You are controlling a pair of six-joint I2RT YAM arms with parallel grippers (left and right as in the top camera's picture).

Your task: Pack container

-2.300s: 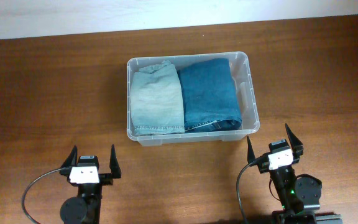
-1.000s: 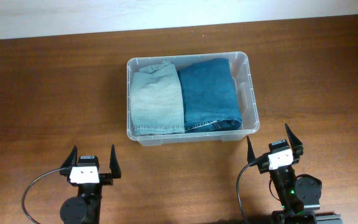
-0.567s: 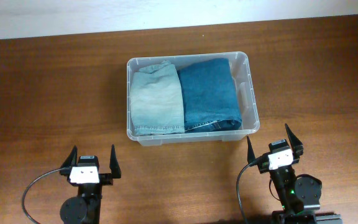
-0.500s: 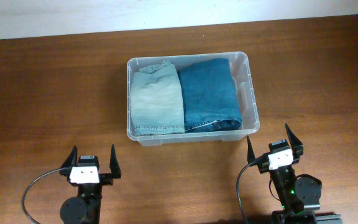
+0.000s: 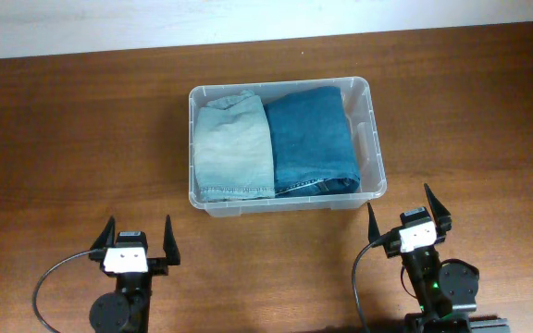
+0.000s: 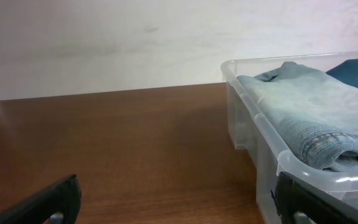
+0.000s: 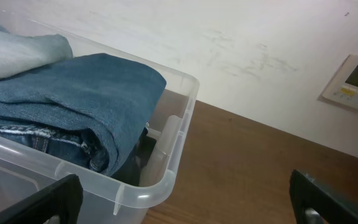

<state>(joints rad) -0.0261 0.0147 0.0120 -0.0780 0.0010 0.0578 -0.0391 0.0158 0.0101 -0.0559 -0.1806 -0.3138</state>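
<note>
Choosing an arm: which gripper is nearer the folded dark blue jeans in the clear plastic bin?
Right. The right gripper sits by the near right corner of the clear plastic bin, close to the dark blue jeans; the left gripper sits off its near left, farther.

Clear glossy plastic container (image 5: 366, 139) holds matt denim jeans (image 5: 311, 139) on smooth wooden table (image 5: 81, 139).

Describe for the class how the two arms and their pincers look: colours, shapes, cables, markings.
Both arms are black. The left pincer and right pincer each have two slim, pointed black fingers flanking a white block. A thin black cable loops from each wrist. The right arm's round base shows a small green light. No markings are readable.
</note>
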